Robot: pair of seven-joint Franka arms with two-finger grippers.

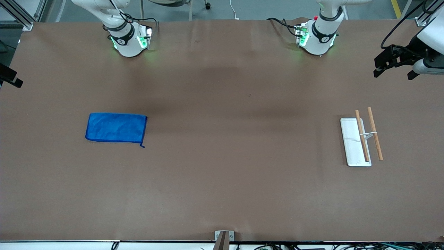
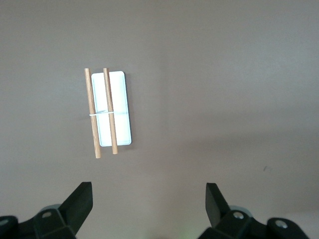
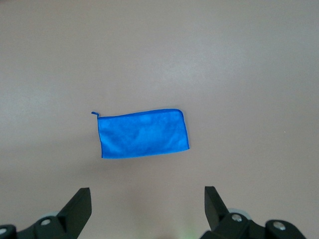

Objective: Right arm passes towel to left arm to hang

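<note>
Towel (image 1: 116, 127) lay flat on the brown surface (image 1: 222, 180), below the right pincer (image 3: 147, 201), which hung wide open, empty. Looked soft, light, limp; best pinched at a stitched edge or corner. Rack (image 1: 360, 139) sat below left pincer (image 2: 149, 201), wide open, empty, waiting.

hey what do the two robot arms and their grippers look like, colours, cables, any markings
Both arms are white with black joint bands and green-lit bases. The left arm has a small red knob at its base; the right arm has none. Black cables run to each base. The left gripper and right gripper are black, each with two wedge-shaped fingers and round silver fittings near the finger roots.
</note>
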